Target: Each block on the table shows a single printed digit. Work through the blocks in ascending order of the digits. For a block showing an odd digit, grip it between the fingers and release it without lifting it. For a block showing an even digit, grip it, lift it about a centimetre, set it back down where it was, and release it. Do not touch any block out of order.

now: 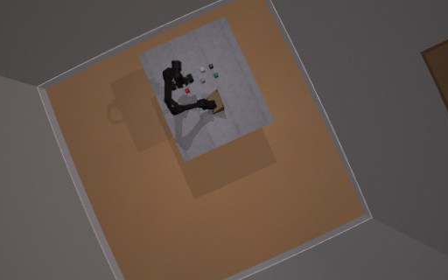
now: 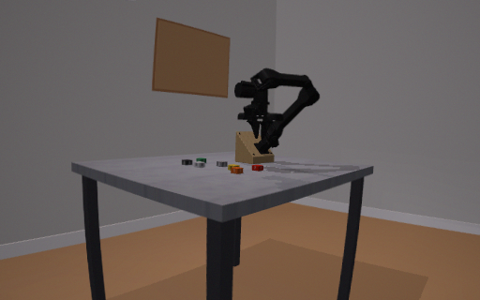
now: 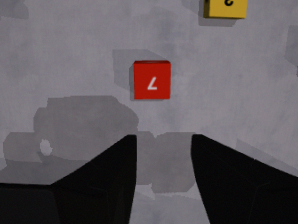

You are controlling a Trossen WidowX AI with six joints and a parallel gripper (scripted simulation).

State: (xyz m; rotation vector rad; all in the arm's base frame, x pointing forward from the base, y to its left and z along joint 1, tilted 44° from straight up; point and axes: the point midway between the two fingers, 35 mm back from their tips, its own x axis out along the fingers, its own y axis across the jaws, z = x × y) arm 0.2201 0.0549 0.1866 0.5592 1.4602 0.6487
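My gripper (image 2: 260,137) (image 3: 164,144) is open and empty, its fingers a moderate gap apart, high above the table. A red block (image 1: 187,90) (image 2: 257,168) (image 3: 152,80) lies on the table beyond the fingertips in the wrist view, its digit an upside-down 7. A yellow block (image 2: 232,167) (image 3: 225,9) is cut off at the wrist view's top edge, its digit only partly visible. An orange block (image 2: 236,171) is beside it. Grey (image 1: 202,80) (image 2: 221,164), white (image 1: 202,69) (image 2: 200,164), green (image 1: 216,75) (image 2: 201,160) and black (image 1: 211,66) (image 2: 187,162) blocks lie farther off, digits unreadable.
The arm stands on a tan wedge-shaped base (image 2: 244,150) on the grey table (image 1: 242,109) (image 2: 161,180). The arm hides part of the table in the top view. Shadows of the arm fall on the table around the red block.
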